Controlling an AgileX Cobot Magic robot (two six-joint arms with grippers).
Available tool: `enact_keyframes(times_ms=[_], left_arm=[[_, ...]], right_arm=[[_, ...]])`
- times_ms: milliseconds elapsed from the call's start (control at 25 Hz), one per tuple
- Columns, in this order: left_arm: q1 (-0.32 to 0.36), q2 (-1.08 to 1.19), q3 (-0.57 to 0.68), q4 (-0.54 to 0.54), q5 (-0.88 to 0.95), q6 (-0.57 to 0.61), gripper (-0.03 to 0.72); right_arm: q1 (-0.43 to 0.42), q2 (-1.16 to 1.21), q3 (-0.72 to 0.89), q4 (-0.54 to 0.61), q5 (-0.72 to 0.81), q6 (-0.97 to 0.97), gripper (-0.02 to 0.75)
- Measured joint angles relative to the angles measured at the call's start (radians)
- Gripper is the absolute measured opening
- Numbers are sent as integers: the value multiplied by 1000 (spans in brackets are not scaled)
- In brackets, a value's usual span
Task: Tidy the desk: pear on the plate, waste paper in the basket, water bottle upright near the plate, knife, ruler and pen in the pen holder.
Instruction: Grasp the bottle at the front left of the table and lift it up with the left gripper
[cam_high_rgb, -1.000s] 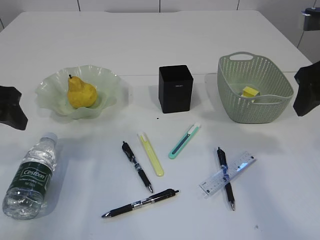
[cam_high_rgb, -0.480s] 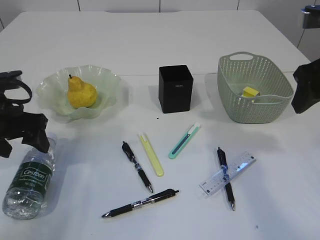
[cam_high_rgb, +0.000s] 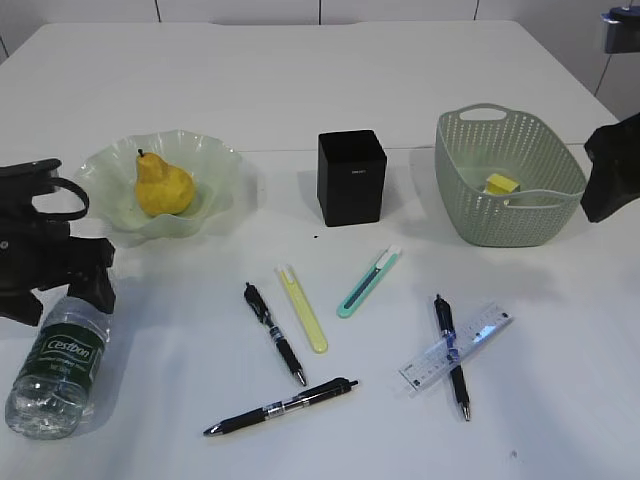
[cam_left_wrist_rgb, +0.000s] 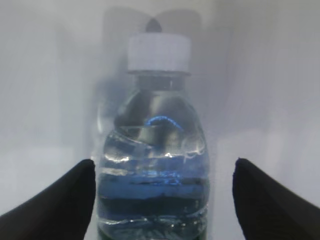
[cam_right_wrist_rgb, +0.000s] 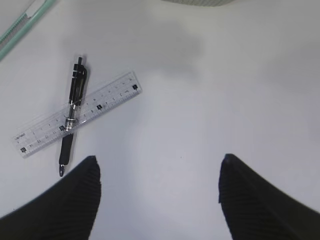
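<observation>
The clear plastic water bottle with a white cap (cam_left_wrist_rgb: 158, 150) lies sideways on the white tabletop (cam_high_rgb: 300, 90). Left tool (cam_left_wrist_rgb: 162, 200) fingers are apart around it; right tool (cam_right_wrist_rgb: 159, 200) apart too.

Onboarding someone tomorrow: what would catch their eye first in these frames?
Probably the yellow pear in the ruffled green plate at back left, then the water bottle lying on its side at front left, with the left gripper open and a finger on each side of it. Next, the scatter of pens mid-table, one lying under the clear ruler.
</observation>
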Motion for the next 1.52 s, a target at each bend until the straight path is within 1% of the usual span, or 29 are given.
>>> enact_keyframes(times_ms=[200,320,600,680,800,880,1160,1280,1520], left_arm=[[-32,35,0,2,-28,-9,604],[-33,47,0,6,-28,-36,599],[-33,53,0,11,-30,-48,588],[-33,53,0,14,-30,-48,559],[-33,54,0,14,-30,-48,491],[-33,54,0,16,-28,-48,459],[-33,62,-6,18,-19,-50,376],[-33,62,-6,18,-18,-50,358],[-33,62,-6,35,-17,-50,356]], right_arm=[[0,0,0,-2,-5,0,547],[0,0,0,-2,-6,0,547],[0,0,0,-4,-7,0,547],[0,0,0,-4,-7,0,547],[0,0,0,-4,-7,0,547],[0,0,0,-4,-7,0,547],[0,0,0,-4,-7,0,547],[0,0,0,-4,-7,0,547],[0,0,0,-4,-7,0,547]])
